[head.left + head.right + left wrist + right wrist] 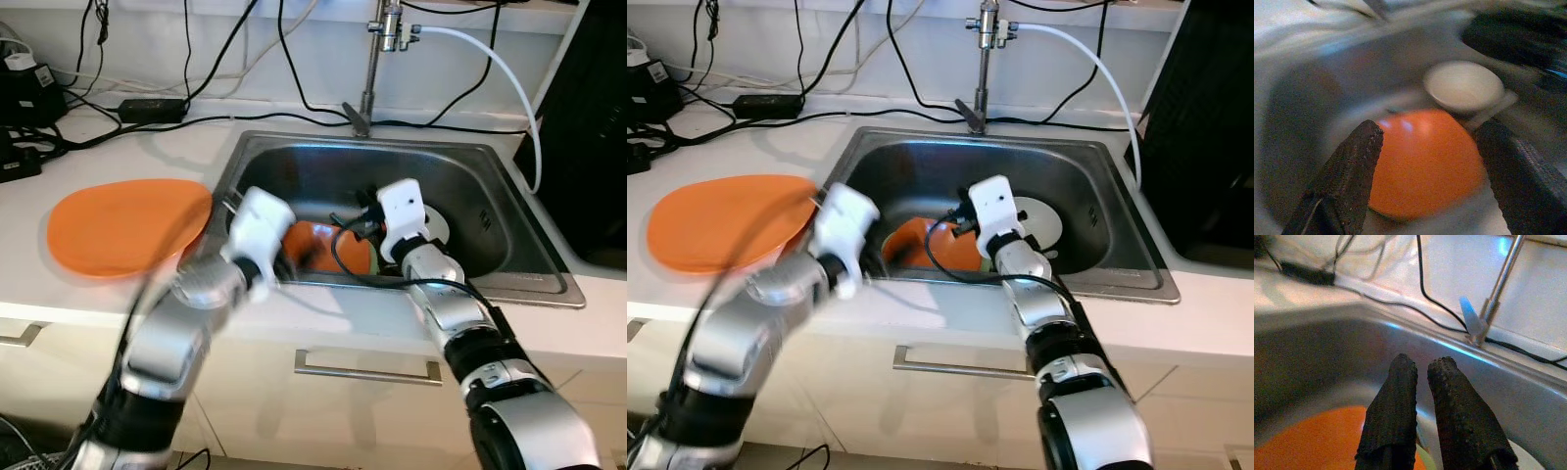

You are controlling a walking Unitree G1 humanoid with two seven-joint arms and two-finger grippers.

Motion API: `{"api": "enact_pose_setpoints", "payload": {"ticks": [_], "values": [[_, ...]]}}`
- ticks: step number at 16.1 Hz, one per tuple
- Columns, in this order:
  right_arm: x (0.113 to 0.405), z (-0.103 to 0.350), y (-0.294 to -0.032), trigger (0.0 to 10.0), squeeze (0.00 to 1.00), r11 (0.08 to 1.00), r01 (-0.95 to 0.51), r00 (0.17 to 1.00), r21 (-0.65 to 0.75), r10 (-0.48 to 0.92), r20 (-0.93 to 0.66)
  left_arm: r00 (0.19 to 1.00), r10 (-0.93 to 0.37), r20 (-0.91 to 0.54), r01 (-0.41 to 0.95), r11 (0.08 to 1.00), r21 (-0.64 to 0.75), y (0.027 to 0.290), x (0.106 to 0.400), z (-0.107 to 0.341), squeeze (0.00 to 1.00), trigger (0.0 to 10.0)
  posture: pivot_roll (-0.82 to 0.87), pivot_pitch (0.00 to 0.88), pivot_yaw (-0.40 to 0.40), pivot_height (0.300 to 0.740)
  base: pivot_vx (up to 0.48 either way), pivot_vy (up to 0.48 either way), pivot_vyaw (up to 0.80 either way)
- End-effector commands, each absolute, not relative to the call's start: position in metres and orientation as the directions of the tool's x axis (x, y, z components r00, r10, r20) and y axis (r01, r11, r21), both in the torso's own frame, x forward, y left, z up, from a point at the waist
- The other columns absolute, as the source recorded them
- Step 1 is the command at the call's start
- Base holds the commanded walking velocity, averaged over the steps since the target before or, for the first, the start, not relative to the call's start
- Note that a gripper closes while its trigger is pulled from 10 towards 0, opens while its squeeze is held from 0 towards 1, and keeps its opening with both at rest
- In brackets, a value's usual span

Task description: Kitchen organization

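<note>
Reaching into the sink (490, 196), the left gripper (1425, 171) is spreading its fingers wide around an orange bowl (1425, 161) to grasp it, while the right gripper (1425, 377) is hovering nearly closed, empty.

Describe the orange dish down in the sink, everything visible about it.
The orange dish lies in the steel sink, toward its front left. It looks smooth, glossy and plastic-like, with highlights on a domed surface, so it seems to lie upside down, though blur leaves that unsure. A white dish sits to its right; contact cannot be told. The left gripper hovers with its fingers open, one either side of it. The right gripper hangs above its far edge.
</note>
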State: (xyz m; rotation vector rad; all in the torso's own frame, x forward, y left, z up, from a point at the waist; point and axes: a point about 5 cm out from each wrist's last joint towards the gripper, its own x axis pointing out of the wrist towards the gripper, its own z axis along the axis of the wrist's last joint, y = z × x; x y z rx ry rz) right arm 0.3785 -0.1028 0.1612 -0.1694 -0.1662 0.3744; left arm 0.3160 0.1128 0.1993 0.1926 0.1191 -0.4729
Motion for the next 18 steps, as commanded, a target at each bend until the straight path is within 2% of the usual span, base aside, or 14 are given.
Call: {"api": "enact_pose_setpoints", "payload": {"ticks": [1, 4, 7, 8, 10, 12, 14, 18], "values": [[0.382, 0.18, -0.1, 10.0, 0.0, 0.918, -0.386, 0.897, -0.093, 0.397, 0.193, 0.936, -0.341, -0.086, 0.352, 0.917, 0.19, 0.126, 0.325, 0.211, 0.0, 10.0, 0.12, 0.0, 0.007, 0.74, 0.0, 0.0, 0.0], [0.381, 0.193, -0.097, 10.0, 0.0, 0.889, -0.454, 0.869, 0.054, 0.429, 0.248, 0.961, -0.275, 0.031, 0.266, 0.948, 0.176, 0.134, 0.33, 0.225, 0.0, 10.0, 0.11, 0.0, 0.008, 0.74, 0.0, 0.0, 0.0], [0.376, 0.201, -0.096, 10.0, 0.0, 0.819, -0.54, 0.828, 0.192, 0.477, 0.295, 0.98, -0.154, 0.126, 0.136, 0.981, 0.138, 0.144, 0.331, 0.231, 0.0, 10.0, 0.11, 0.0, 0.013, 0.74, 0.0, 0.0, 0.0], [0.374, 0.201, -0.095, 10.0, 0.0, 0.796, -0.569, 0.811, 0.205, 0.502, 0.3, 0.984, -0.113, 0.139, 0.094, 0.986, 0.134, 0.152, 0.333, 0.233, 0.0, 10.0, 0.11, 0.0, 0.013, 0.74, 0.0, 0.0, 0.0], [0.36, 0.199, -0.09, 10.0, 0.0, 0.68, -0.701, 0.708, 0.217, 0.625, 0.329, 0.978, 0.084, 0.19, -0.109, 0.986, 0.126, 0.194, 0.335, 0.246, 0.0, 10.0, 0.11, 0.0, 0.012, 0.74, 0.0, 0.0, 0.0], [0.35, 0.195, -0.085, 10.0, 0.0, 0.629, -0.755, 0.652, 0.187, 0.687, 0.32, 0.951, 0.254, 0.176, -0.274, 0.956, 0.102, 0.222, 0.331, 0.246, 0.0, 10.0, 0.11, 0.0, 0.01, 0.74, 0.0, 0.0, 0.0], [0.347, 0.194, -0.084, 10.0, 0.0, 0.611, -0.771, 0.634, 0.182, 0.706, 0.314, 0.922, 0.362, 0.135, -0.373, 0.926, 0.057, 0.24, 0.323, 0.24, 0.0, 10.0, 0.11, 0.0, 0.007, 0.74, 0.0, 0.0, 0.0], [0.344, 0.193, -0.088, 10.0, 0.0, 0.607, -0.769, 0.637, 0.2, 0.709, 0.301, 0.884, 0.463, 0.063, -0.46, 0.887, -0.047, 0.261, 0.305, 0.23, 0.0, 10.0, 0.13, 0.004, 0.004, 0.74, 0.0, 0.0, 0.0]]}}
